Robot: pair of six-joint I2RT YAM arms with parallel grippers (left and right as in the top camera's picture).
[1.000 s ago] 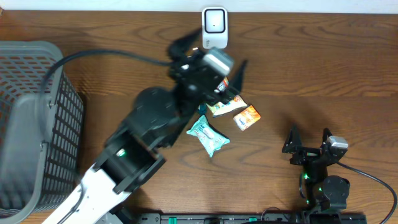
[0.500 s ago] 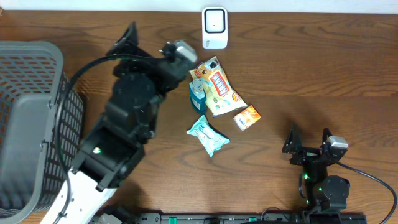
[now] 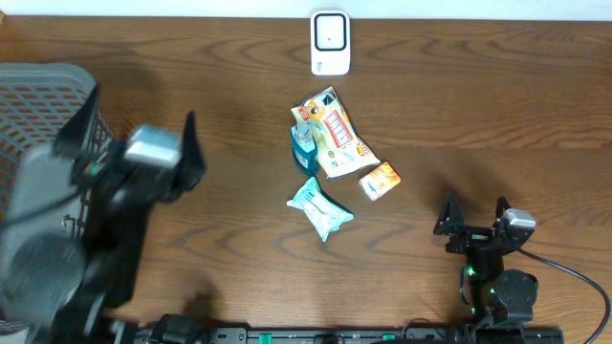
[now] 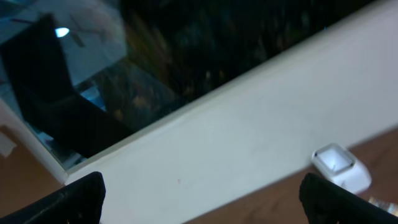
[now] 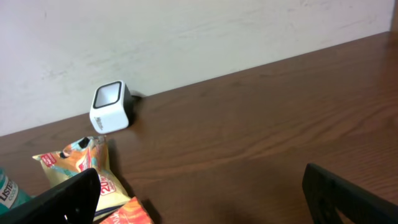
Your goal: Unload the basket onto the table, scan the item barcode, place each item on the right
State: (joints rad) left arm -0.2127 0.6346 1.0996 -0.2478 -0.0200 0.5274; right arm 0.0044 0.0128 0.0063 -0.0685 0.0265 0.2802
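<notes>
The white barcode scanner (image 3: 330, 43) stands at the table's far edge, and shows too as the scanner (image 5: 111, 106) and scanner (image 4: 339, 165). Below it lies a pile: a yellow snack bag (image 3: 335, 134), a teal bottle (image 3: 303, 145), an orange packet (image 3: 380, 180) and a teal packet (image 3: 320, 207). My left gripper (image 3: 134, 134) hangs blurred at the left by the basket, open and empty, far from the pile. My right gripper (image 3: 475, 212) rests open at the front right, with nothing between its fingers. In the right wrist view the snack bag (image 5: 81, 165) lies ahead of its left finger.
A grey mesh basket (image 3: 38, 81) fills the left side, partly under my left arm. A white wall (image 4: 249, 118) runs behind the table's far edge. Bare wood lies between the pile and my right gripper.
My left arm has swung from over the pile near the scanner leftward to the basket, open throughout, uncovering the snack bag and bottle. The right arm has not moved.
</notes>
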